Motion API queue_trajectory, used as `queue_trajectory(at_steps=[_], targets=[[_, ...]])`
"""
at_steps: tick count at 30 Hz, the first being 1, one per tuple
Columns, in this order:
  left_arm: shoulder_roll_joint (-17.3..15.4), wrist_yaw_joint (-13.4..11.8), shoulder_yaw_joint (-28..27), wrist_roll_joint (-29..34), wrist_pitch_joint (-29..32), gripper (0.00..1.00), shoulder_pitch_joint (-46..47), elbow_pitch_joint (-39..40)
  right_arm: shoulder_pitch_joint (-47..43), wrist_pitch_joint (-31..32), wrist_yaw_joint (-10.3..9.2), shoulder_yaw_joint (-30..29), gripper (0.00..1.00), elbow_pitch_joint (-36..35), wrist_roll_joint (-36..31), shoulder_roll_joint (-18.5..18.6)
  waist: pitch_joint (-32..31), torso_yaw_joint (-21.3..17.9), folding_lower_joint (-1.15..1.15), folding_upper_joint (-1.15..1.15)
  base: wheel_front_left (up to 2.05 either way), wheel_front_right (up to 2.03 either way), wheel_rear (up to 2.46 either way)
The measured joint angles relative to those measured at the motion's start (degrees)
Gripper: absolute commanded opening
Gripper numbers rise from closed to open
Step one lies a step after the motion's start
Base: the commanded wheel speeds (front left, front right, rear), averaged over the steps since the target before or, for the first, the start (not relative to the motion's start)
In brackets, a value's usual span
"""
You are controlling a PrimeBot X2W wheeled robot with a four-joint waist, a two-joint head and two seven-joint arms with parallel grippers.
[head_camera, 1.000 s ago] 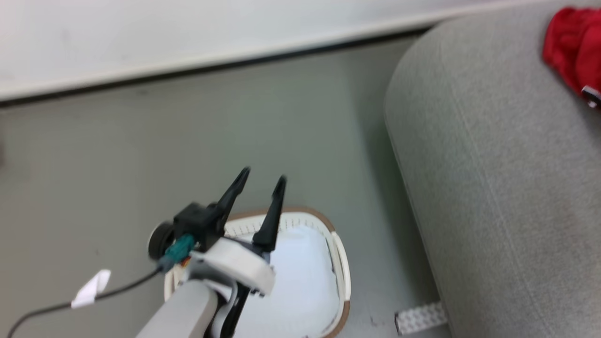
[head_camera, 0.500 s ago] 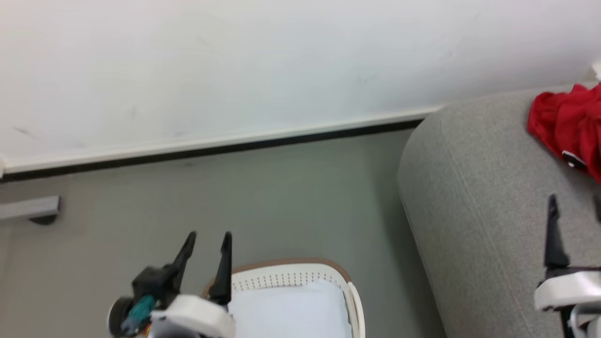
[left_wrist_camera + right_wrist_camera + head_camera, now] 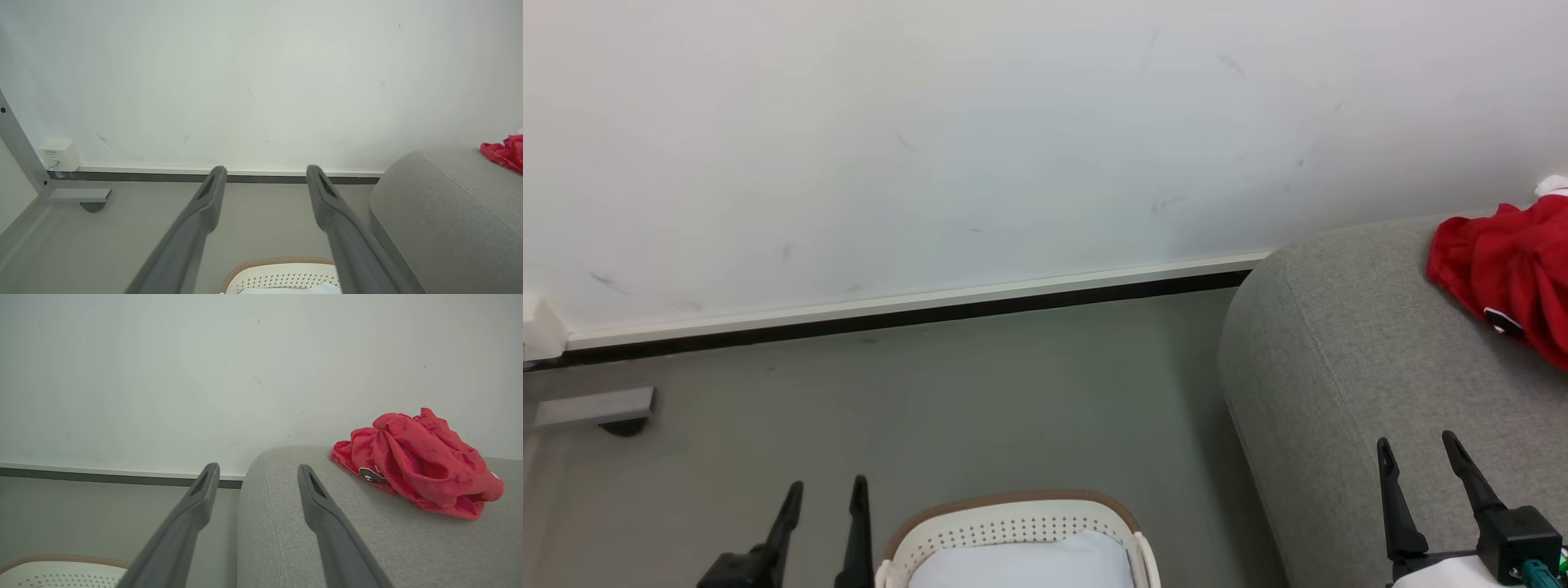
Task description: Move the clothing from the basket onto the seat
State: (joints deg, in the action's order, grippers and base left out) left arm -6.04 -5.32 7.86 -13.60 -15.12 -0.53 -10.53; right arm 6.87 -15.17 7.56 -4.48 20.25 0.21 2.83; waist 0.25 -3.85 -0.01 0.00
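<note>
Clothing [image 3: 412,465], a red heap, lies on the grey seat [image 3: 1339,367]. Beside the seat, the basket [image 3: 1013,527] shows no red. Your left gripper [image 3: 823,498] and right gripper [image 3: 1419,447] gape, empty. Transfer seems finished; next, confirm the basket.

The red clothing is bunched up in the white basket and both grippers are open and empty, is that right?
Not quite. The clothing lies bunched up on the seat, not in the basket, as the right wrist view shows. The left gripper and the right gripper are indeed open and empty.
</note>
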Motion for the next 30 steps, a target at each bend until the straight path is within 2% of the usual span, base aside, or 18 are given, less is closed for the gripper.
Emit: queue_trajectory(at_steps=[16, 30], targets=[[2.7, 5.8, -4.1, 3.8, 0.0, 1.00, -0.7, -0.9, -2.2, 0.0, 0.00, 0.5, 1.00, -0.2, 2.3, 0.0, 0.0, 0.9, 0.01, 0.00, 0.00, 0.00, 0.00], [3.2, 7.3, -5.3, 5.1, 0.0, 1.00, -0.2, -1.7, -2.2, 0.0, 0.00, 0.9, 1.00, 0.1, 2.8, 0.0, 0.0, 0.5, 0.01, 0.00, 0.00, 0.00, 0.00]])
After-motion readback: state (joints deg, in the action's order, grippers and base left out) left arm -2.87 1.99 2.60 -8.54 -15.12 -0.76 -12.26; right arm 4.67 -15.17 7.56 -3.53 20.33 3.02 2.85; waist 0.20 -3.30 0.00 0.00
